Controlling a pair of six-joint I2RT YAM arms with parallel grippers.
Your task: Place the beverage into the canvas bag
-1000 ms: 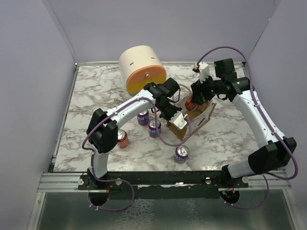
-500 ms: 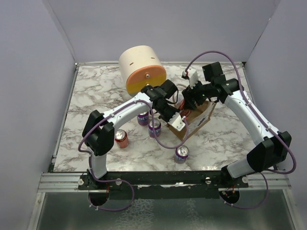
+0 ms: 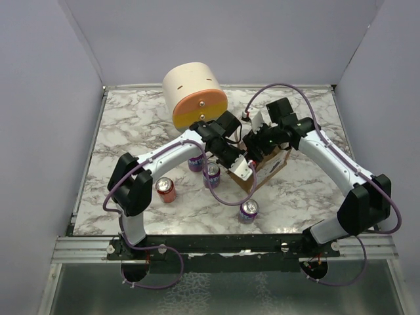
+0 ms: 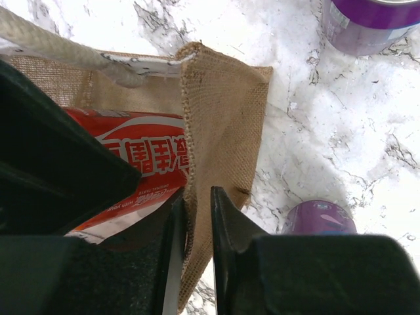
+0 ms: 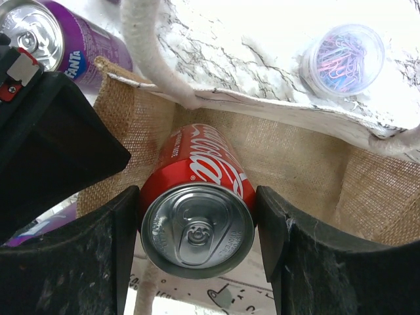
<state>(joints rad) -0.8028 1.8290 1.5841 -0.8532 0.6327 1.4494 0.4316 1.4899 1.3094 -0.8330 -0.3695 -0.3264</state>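
Right gripper point(image 5: 197, 197): jaws part-way open, spread to the width of a can, one finger point(image 5: 108, 262) pressed to each side of the red cola can point(image 5: 197, 226); in the top view this gripper point(image 3: 257, 146) hung over the bag's mouth.
Left gripper point(image 4: 197, 197): jaws slightly open and opening, one finger on each side of one upright wall of the canvas bag point(image 4: 226, 118) at its top edge, with more than the thickness of the burlap between the fingers.
Red cola can: held top-up between the right fingers, its lower body already inside the bag's opening and ringed by burlap walls; the left wrist view showed its red label point(image 4: 147, 164) just behind the bag's wall. Whether it touched the bag's floor could not be told.
Canvas bag point(image 3: 268, 167): stood near the centre of the marble table point(image 3: 131, 131), between the two arms, mouth open; a cream rope handle point(image 5: 154, 59) arched over the rim.
Purple cans: one point(image 3: 195, 161) and another point(image 3: 211, 174) stood close to the bag's left side, under the left arm; a third point(image 3: 249, 210) stood apart toward the near edge.
Orange can point(image 3: 165, 189): upright, well left of the bag.
Cream cylinder point(image 3: 194, 95): lay at the far side, its orange face turned toward the arms.
Paper-clip tub point(image 5: 342, 62): clear, round, on the table just beyond the bag.
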